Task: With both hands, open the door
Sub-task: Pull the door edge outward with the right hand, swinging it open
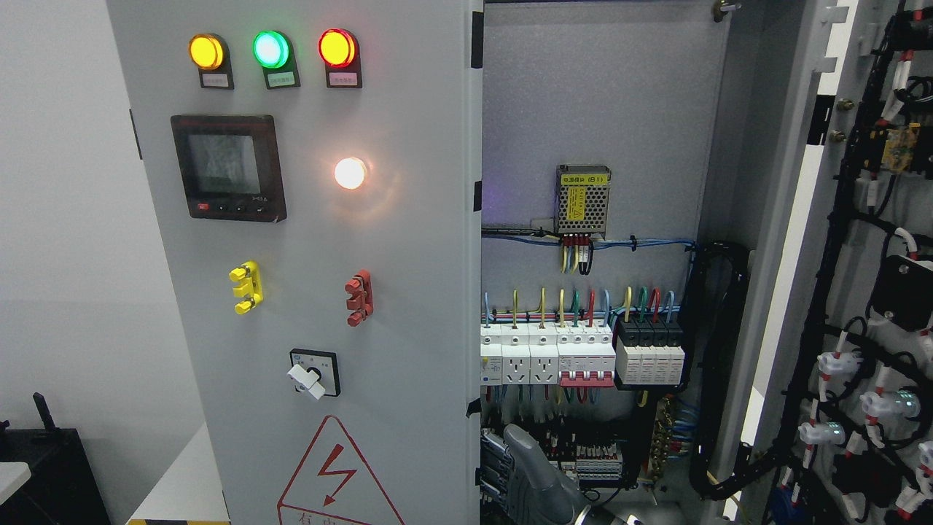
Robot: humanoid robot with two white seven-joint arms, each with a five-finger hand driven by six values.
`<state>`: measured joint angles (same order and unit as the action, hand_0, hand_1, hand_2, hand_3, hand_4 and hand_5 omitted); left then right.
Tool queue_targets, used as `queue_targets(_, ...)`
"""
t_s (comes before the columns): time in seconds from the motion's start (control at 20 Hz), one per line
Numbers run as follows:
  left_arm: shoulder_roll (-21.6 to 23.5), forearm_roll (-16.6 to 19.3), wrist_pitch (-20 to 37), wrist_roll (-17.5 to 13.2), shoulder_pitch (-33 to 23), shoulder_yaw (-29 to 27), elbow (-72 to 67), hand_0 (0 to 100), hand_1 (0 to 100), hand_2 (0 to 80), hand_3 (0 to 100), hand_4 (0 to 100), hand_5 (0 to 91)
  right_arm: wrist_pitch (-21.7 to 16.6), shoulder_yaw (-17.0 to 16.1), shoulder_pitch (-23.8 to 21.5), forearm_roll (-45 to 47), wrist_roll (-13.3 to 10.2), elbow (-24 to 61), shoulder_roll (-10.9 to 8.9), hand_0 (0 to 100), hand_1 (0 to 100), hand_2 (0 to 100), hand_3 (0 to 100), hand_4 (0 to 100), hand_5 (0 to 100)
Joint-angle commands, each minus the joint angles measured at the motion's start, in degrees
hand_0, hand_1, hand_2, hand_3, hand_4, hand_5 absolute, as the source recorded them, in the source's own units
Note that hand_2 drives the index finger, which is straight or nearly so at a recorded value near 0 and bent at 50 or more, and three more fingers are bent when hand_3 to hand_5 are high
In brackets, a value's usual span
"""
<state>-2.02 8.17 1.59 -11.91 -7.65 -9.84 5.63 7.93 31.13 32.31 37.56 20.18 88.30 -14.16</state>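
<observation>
1. Left door (408,292): partly open, at the picture's left and centre; flat sheet metal in matt grey paint, with its free vertical edge at mid-frame.
2. Right door (776,292): swung wide open to the picture's right, showing a folded grey metal edge and an inner face strung with black cable looms and white-capped fittings.
3. Left door fittings, top row: three round domed lamps, amber (206,51), green (271,49) and red (337,47), each over a small label plate.
4. Below them, a square black-framed meter (228,168) with a dull glass screen, and beside it a round white lamp (350,173), lit and glaring on the paint.
5. Lower still, a yellow plastic knob block (246,287), a red knob block (358,297), a rotary switch (313,373) with a white lever on a black square plate, and a red-outlined warning triangle (339,474) with a lightning bolt.
6. Open interior: a textured grey back plate, a perforated metal power supply (582,199) with a yellow label, and a row of white and black breakers (547,354) fed by coloured wires.
7. Right hand (521,474): grey, smooth-shelled and jointed, rising from the bottom edge just right of the left door's free edge. Fingers (490,456) curled toward that edge and seemingly hooked on it, with contact partly hidden by the edge itself.
8. Left hand: out of view.
</observation>
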Motion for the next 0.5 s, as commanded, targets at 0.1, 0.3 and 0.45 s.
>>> queue_targets(0.1,0.00,0.00,0.08,-0.04,0.00,0.00,0.00,0,0,0.0,0,3,0.0,-0.02,1.56,-0.49,0.06,1.09,3.01,0.36,0,0,0,0,0,0)
queue_targets(0.3,0.00,0.00,0.08,-0.04,0.00,0.00,0.00,0,0,0.0,0,3,0.0,-0.02,2.18,-1.02,0.06,1.09,4.16,0.53,0,0,0,0,0,0)
queue_targets(0.45,0.00,0.00,0.08,-0.04,0.00,0.00,0.00,0,0,0.0,0,3,0.0,-0.02,2.35,-1.55,0.06,1.09,5.38,0.62,0,0,0,0,0,0)
